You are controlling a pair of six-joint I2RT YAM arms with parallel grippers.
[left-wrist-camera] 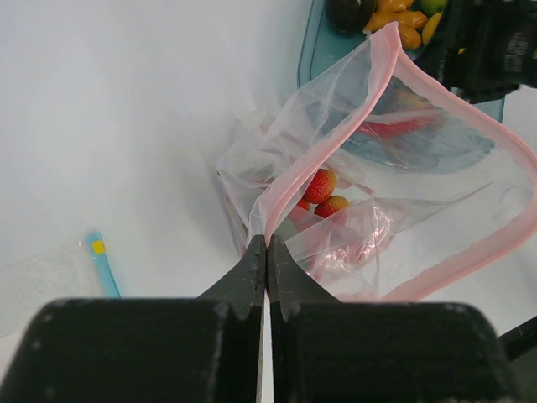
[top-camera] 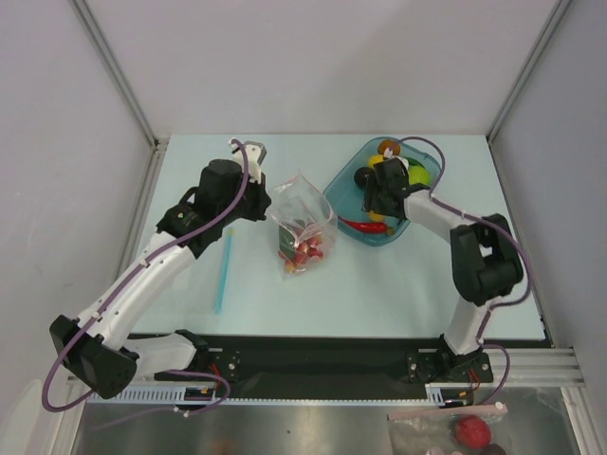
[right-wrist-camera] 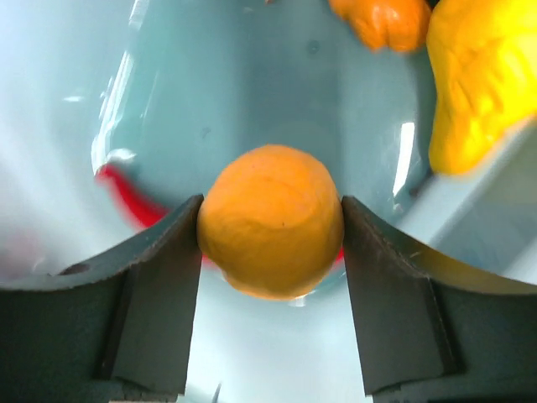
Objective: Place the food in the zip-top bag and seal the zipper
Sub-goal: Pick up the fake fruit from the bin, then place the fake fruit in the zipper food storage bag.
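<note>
- Berries [left-wrist-camera: 319, 186] sit inside our clear bag [top-camera: 303, 223], which lies on the table [top-camera: 379, 284] between both arms.
- We see our left gripper [left-wrist-camera: 267, 245] pinched tight on the bag's pink zipper [left-wrist-camera: 382, 75].
- Our right gripper [right-wrist-camera: 270, 227] squeezes an orange ball [right-wrist-camera: 270, 210] in the blue tray [right-wrist-camera: 252, 75].

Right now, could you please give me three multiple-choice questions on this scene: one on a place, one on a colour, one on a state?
1. Where is the right gripper? A over the tray; B over the zipper; C beside the left gripper.
2. What colour is the ball between its fingers? A red; B orange; C green.
3. The left gripper is: A open; B shut on the zipper; C shut on the ball.
1 A: it reaches into the tray. 2 B: the ball is orange. 3 B: its jaws pinch the pink strip.
</note>
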